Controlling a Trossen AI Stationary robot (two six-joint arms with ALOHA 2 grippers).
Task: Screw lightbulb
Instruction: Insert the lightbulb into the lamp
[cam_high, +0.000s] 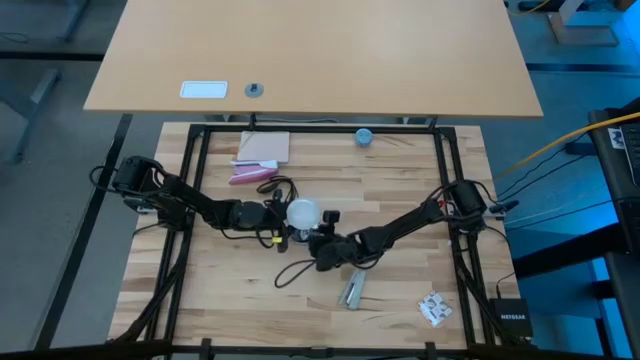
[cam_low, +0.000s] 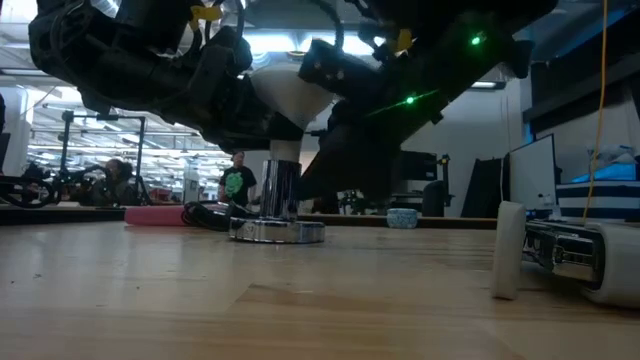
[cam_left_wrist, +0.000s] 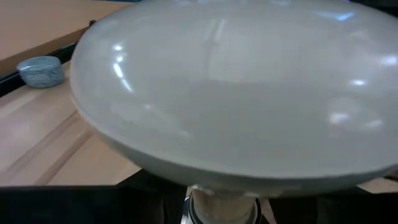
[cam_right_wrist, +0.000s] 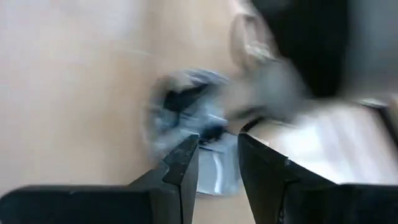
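Light butcher-block table (cam_high: 200, 290): shiny round metal base (cam_low: 277, 230) mid-table, small blue round object (cam_high: 364, 137) at far edge, pink item (cam_high: 250, 176) with tan pad (cam_high: 266, 147), crumpled white scrap (cam_high: 434, 309) near right corner.

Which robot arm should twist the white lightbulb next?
Probably the left. The left gripper is right at the lightbulb, which fills its wrist view above the metal base. The right gripper points down at that base, better for steadying it.
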